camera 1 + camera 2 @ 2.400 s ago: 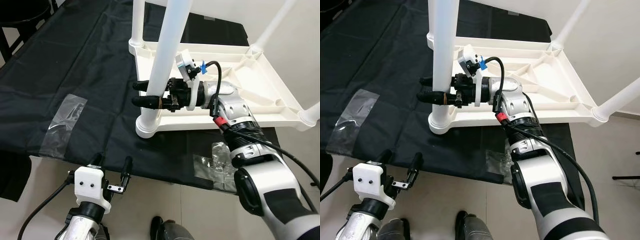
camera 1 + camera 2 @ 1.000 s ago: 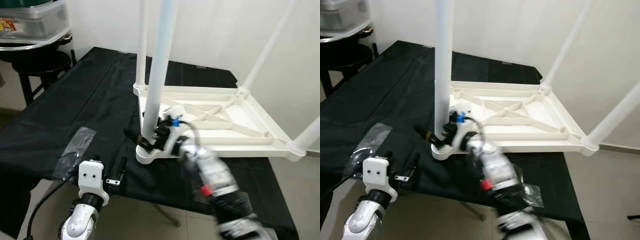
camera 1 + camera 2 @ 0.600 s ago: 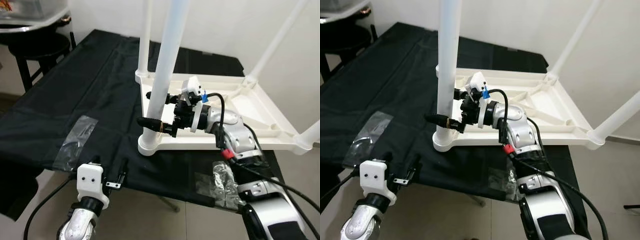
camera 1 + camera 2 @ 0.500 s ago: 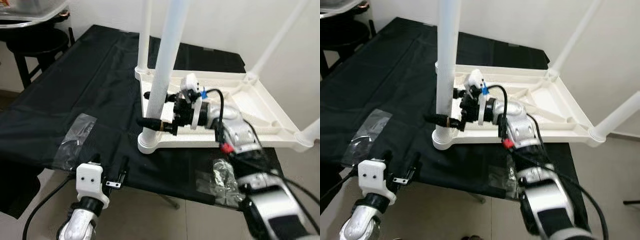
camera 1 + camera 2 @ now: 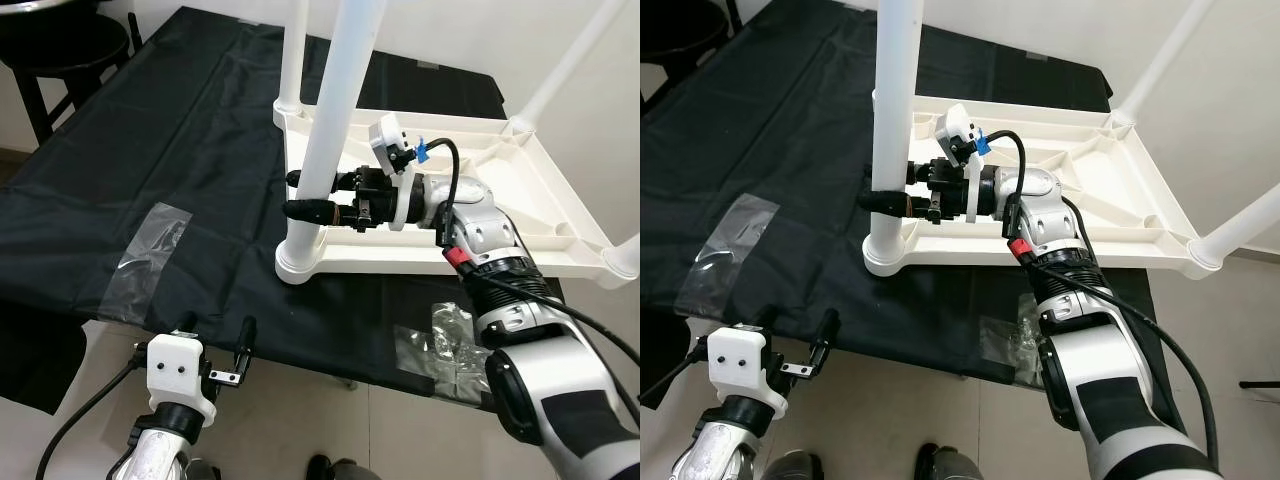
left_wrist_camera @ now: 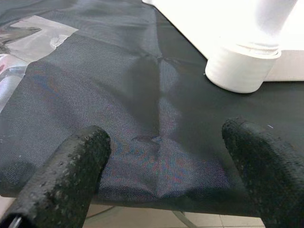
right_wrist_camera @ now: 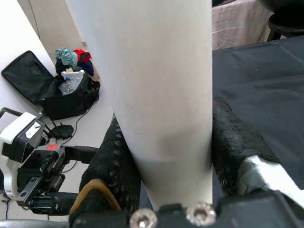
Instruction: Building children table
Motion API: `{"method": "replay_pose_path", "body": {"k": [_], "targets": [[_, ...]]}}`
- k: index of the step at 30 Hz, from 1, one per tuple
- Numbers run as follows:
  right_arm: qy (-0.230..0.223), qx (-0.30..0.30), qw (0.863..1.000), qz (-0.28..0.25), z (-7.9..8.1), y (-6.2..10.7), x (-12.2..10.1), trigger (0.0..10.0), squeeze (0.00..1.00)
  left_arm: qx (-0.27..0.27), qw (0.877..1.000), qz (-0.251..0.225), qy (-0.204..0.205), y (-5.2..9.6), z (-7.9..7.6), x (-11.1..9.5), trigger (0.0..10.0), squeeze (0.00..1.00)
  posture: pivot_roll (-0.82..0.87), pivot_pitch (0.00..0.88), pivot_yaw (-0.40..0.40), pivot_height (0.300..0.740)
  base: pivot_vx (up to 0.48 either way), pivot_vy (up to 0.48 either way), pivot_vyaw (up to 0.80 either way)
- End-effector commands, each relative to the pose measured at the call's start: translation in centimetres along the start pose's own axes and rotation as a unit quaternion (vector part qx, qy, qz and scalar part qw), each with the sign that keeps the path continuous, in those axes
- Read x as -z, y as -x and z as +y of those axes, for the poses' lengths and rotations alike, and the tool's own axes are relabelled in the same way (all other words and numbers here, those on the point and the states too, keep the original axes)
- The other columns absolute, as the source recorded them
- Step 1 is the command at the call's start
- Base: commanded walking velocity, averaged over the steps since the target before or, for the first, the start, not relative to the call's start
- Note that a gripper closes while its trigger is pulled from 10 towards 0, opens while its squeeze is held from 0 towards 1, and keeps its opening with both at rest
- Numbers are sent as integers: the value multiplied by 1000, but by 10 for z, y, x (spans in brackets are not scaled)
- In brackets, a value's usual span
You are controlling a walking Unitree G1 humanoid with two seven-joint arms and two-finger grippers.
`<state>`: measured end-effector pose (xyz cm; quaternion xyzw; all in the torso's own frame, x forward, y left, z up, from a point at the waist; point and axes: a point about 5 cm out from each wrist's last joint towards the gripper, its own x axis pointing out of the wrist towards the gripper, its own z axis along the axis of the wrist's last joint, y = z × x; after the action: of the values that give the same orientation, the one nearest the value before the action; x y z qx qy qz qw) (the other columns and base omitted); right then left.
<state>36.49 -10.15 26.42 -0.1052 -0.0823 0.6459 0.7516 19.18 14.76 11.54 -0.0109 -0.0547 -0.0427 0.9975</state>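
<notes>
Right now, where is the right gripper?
In the left eye view, the right gripper is clamped around the near white table leg, just above its socket at the near left corner of the upturned tabletop.

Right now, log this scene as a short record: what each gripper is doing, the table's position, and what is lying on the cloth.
right gripper: shut on the near white leg, low above its socket
left gripper: open, hovering at the front edge of the black cloth, holding nothing
table top: upside down on the cloth, legs pointing up
on cloth: clear plastic bag at left, crumpled plastic wrap at front right
</notes>
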Motion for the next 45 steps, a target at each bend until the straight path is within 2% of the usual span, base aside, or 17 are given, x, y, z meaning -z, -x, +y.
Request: {"method": "replay_pose_path", "body": {"k": [1, 6, 7, 8, 9, 10, 11, 12, 13, 17, 22, 23, 26, 27, 32, 36, 45], "targets": [[11, 32, 999, 3, -3, 7, 4, 0, 0, 0, 1000, 14, 6, 2, -4, 3, 10000, 0, 170, 231, -157, 740, 0, 0, 0], [23, 96, 995, 15, 0, 3, 11, 0, 0, 1, 1000, 15, 6, 0, -4, 4, 10000, 0, 168, 222, -166, 740, 0, 0, 0], [-4, 161, 987, 9, 3, -5, 20, 0, 0, 0, 1000, 15, 6, -1, -4, 5, 10000, 0, 160, 206, -183, 740, 0, 0, 0], [-4, 161, 987, 9, 3, -5, 20, 0, 0, 0, 1000, 15, 6, -1, -4, 5, 10000, 0, 160, 206, -183, 740, 0, 0, 0], [-66, 256, 964, 42, 37, -32, 63, 0, 0, -2, 1000, 14, 5, -5, -3, 6, 10000, 0, 155, 180, -167, 740, 0, 0, 0], [-66, 256, 964, 42, 37, -32, 63, 0, 0, -2, 1000, 14, 5, -5, -3, 6, 10000, 0, 155, 180, -167, 740, 0, 0, 0], [-117, 319, 939, 62, 70, -51, 88, 0, 0, -1, 1000, 14, 1, -9, -2, 7, 10000, 0, 171, 173, -159, 740, 0, 0, 0], [-117, 319, 939, 62, 70, -51, 88, 0, 0, -1, 1000, 14, 1, -9, -2, 7, 10000, 0, 171, 173, -159, 740, 0, 0, 0], [-148, 356, 920, 74, 91, -62, 99, 0, 0, -1, 1000, 14, -2, -13, -2, 8, 10000, 0, 170, 166, -161, 740, 0, 0, 0], [-152, 370, 913, 77, 97, -68, 100, 0, 0, 1, 1000, 14, -3, -16, -1, 9, 10000, 0, 152, 147, -161, 740, 0, 0, 0], [-136, 352, 924, 60, 88, -78, 89, 0, 0, 1, 1000, 15, 0, -23, 3, 12, 10000, 0, 138, 112, -156, 740, 0, 0, 0], [-126, 343, 929, 54, 83, -82, 85, 10000, 0, -2, 1000, 14, -3, -28, 5, 14, 10000, 0, 142, 88, -156, 740, 0, 0, 0], [-121, 336, 933, 47, 80, -85, 81, 10000, 0, -5, 1000, 14, -6, -32, 8, 15, 10000, 0, 139, 83, -149, 740, 0, 0, 0], [-117, 328, 936, 43, 80, -87, 78, 10000, 1000, -7, 1000, 13, -8, -35, 10, 16, 10000, 0, 137, 81, -145, 740, 0, 0, 0], [-128, 348, 929, 11, 87, -78, 70, 10000, 1000, -7, 1000, 17, -10, -39, 16, 17, 10000, 0, 120, 79, -125, 740, 0, 0, 0], [-129, 333, 934, -8, 98, -66, 68, 10000, 1000, -4, 1000, 21, -10, -40, 19, 17, 10000, 0, 106, 80, -113, 740, 0, 0, 0], [-107, 326, 938, 50, 141, -4, 94, 10000, 1000, -37, 999, 30, -9, -38, 39, 14, 10000, 0, 46, 86, -76, 740, 0, 0, 0]]}}
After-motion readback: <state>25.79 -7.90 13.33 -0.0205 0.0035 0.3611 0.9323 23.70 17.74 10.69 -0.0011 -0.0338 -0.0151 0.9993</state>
